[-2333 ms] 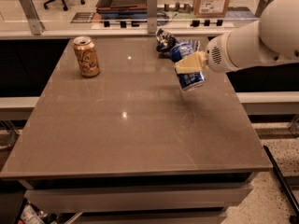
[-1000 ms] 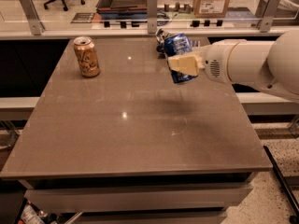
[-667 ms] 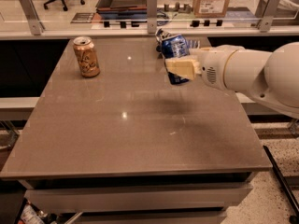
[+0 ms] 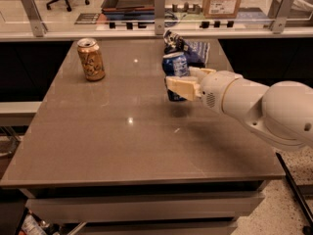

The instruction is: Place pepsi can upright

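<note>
The pepsi can [image 4: 174, 65], blue with white markings and a silver top, stands upright near the back middle of the brown table [image 4: 122, 146]. My gripper [image 4: 179, 80] reaches in from the right and is shut on the can's lower half, one tan finger [image 4: 182, 87] in front and the other behind. The can's base is at or just above the tabletop, with a shadow under it; I cannot tell whether it touches.
A gold-tan can [image 4: 91, 59] stands upright at the table's back left. A dark blue foil snack bag [image 4: 191, 51] lies right behind the pepsi can. A glass-railed counter [image 4: 156, 26] with boxes runs along the far edge. My white arm [image 4: 264, 106] spans the table's right side.
The arm has carried the pepsi can leftward and slightly forward, away from the snack bag. The can has gone from tilted to upright and sits lower.
</note>
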You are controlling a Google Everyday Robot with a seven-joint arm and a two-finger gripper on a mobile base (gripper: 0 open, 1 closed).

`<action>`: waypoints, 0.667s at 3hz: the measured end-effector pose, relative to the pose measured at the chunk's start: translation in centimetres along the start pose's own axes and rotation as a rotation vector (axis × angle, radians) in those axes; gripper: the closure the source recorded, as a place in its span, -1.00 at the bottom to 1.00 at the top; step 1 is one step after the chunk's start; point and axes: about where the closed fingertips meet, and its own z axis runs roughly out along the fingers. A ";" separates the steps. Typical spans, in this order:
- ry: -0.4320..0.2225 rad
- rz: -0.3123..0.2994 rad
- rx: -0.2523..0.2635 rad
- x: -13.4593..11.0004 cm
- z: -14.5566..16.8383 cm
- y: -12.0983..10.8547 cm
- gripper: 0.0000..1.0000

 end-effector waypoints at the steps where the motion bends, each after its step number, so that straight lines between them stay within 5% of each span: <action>1: -0.018 0.037 -0.016 1.9 0.9 0.2 1.00; 2: -0.041 0.081 -0.015 3.7 1.3 0.0 1.00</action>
